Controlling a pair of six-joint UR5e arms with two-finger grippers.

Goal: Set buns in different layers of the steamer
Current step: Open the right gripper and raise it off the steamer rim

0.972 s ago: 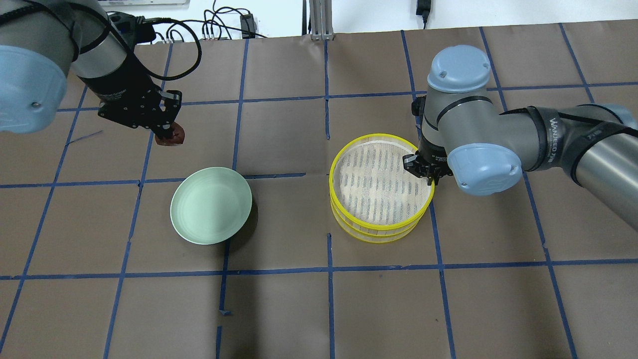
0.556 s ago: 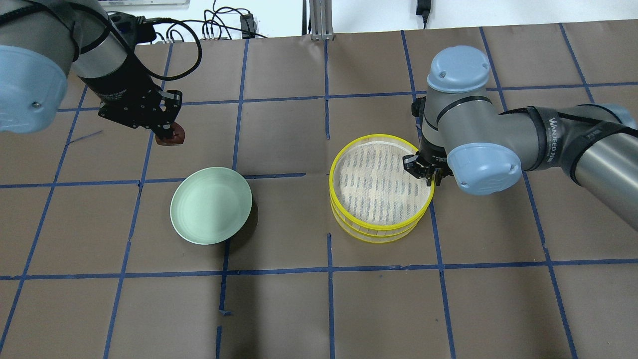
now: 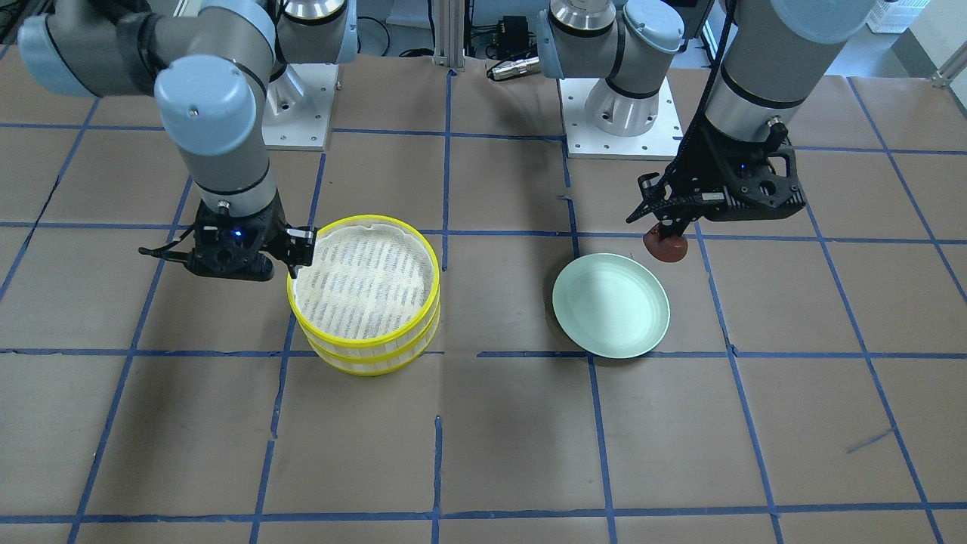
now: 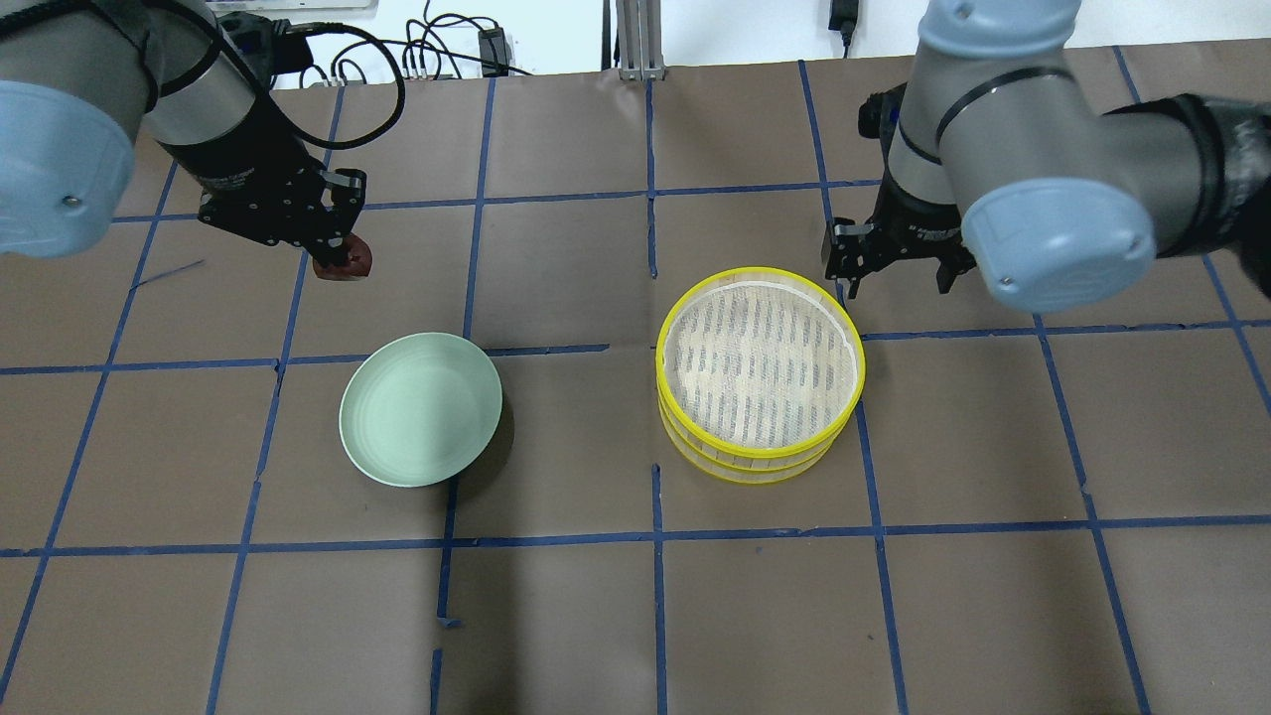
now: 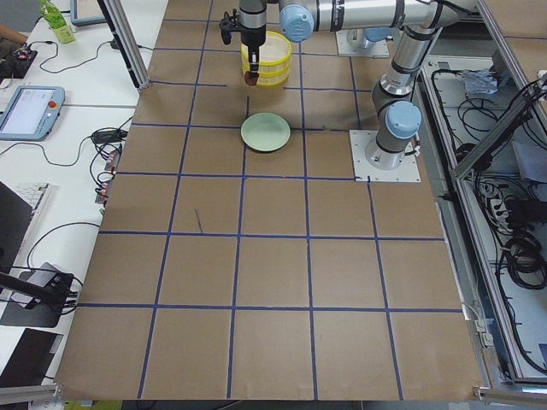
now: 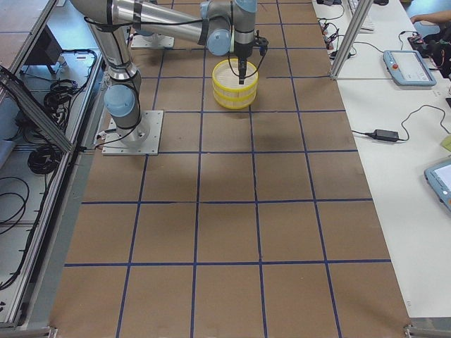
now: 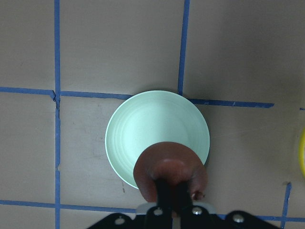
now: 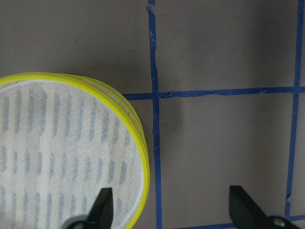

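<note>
- Your left claw (image 4: pixel 343 260) is clamped on the brown bun (image 4: pixel 350 264). The wrist view shows its fingers (image 7: pixel 162 188) pinching the bun from above.
- That bun hangs lifted above the table (image 4: pixel 596 616), gripped at its top with the rounded body bulging out below the fingertips.
- From overhead, the bun sits off the green plate (image 4: pixel 420 408), past its far-left edge. The left wrist view puts it over the plate's near rim.
- Your right claw (image 8: pixel 172 205) is spread wide and grips nothing.
- The two steamer trays are stacked, the top tray (image 4: pixel 660 359) resting squarely on the bottom tray (image 4: pixel 745 477).
- In the right wrist view, one finger (image 8: pixel 102 202) hangs over the edge of the top tray's white mesh. The other is well out over bare table beside a blue tape line (image 8: pixel 156 143).
- Overhead, your right claw hovers by the stack's far-right rim, apart from it as far as you can see.
- The top tray's mesh faces up, and what lies in the tray beneath is hidden from you.
</note>
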